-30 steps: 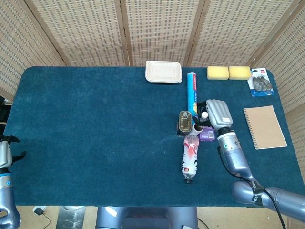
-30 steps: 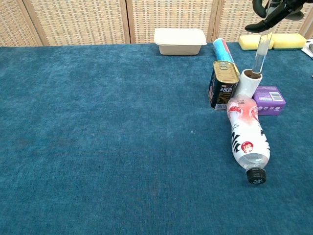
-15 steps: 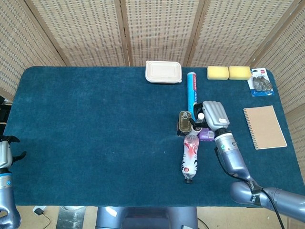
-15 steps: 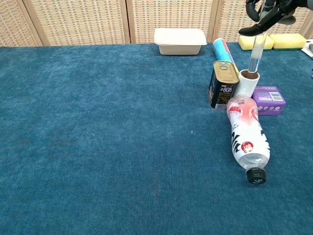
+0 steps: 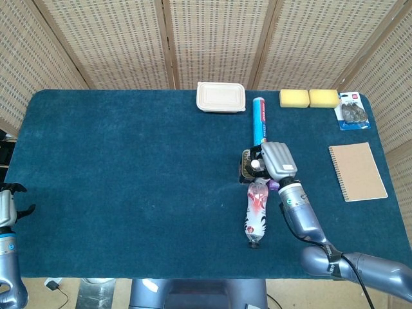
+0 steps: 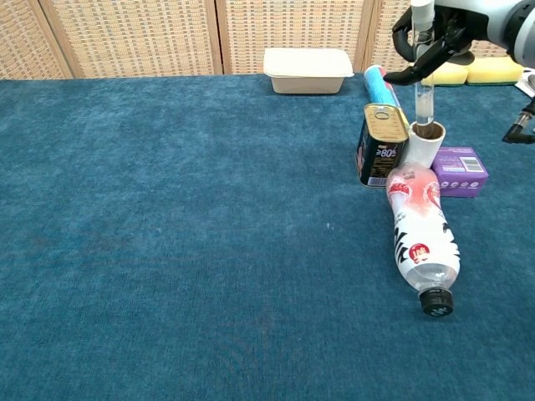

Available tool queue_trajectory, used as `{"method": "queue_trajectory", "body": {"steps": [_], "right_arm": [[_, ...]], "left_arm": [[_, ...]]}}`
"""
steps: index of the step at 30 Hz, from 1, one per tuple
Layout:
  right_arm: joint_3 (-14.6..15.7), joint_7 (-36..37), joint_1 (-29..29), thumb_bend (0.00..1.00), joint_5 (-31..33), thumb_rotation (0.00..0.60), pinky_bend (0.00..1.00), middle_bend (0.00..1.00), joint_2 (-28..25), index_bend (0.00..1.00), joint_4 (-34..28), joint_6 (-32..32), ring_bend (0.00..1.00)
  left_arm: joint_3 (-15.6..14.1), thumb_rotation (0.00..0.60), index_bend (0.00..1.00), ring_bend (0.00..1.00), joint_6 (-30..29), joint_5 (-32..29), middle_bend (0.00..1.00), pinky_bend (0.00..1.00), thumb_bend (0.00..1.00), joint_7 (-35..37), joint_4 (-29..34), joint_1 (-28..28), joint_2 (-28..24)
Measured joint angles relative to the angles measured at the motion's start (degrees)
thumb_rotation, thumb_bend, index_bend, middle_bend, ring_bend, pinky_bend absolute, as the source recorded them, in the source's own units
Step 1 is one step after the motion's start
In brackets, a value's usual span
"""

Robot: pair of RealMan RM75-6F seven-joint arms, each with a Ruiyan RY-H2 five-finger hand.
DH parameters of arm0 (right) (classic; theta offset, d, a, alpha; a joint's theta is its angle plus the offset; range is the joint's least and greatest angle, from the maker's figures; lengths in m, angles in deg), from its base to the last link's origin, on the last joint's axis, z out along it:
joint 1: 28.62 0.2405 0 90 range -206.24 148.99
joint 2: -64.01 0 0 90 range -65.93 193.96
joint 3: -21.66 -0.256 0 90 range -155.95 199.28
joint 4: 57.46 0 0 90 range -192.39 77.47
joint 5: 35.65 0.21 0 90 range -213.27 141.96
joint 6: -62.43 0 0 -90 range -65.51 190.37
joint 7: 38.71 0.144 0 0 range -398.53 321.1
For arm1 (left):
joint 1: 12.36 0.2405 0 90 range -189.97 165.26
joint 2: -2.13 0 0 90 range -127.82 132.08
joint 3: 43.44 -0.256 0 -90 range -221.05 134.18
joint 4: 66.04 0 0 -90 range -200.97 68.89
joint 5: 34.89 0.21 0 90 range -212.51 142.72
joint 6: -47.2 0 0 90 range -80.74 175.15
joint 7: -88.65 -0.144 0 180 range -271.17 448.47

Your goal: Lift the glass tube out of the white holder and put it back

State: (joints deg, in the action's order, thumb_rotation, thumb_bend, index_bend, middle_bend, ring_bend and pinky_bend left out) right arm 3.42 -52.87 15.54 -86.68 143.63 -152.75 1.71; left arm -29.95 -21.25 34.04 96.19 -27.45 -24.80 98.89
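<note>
A bottle (image 6: 425, 238) lies on its side nearest, cap toward the table edge. Behind it the holder (image 6: 425, 143) stands between a tin (image 6: 380, 144) and a purple box (image 6: 459, 171). The right hand (image 6: 435, 38) pinches the tube (image 6: 423, 75) upright, its bottom right over the holder's mouth. The left hand (image 5: 9, 205), fingers spread, holds nothing.

Site: lab-style robot test bench | surface: table (image 5: 129, 193) under blue cloth | backdrop: woven screens (image 5: 212, 38) past the far edge | props: mixed household items, sponges (image 5: 309, 98) and notebook (image 5: 358, 171) toward far right corner, food box (image 5: 221, 96) at far edge | floor: cable (image 5: 56, 286) below near left corner
</note>
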Motion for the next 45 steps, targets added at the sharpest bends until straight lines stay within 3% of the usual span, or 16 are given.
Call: {"method": "queue_trajectory", "body": {"steps": [45], "right_arm": [[-0.97,1.89,0.83,0.33,0.85,0.6,0.86,0.96,4.13,0.78,8.45,0.99,0.95]], "left_arm": [[-0.01,0.6,0.45,0.23,-0.06,0.03,0.42,0.32,0.15,-0.03,-0.08,0.0,0.04]]}}
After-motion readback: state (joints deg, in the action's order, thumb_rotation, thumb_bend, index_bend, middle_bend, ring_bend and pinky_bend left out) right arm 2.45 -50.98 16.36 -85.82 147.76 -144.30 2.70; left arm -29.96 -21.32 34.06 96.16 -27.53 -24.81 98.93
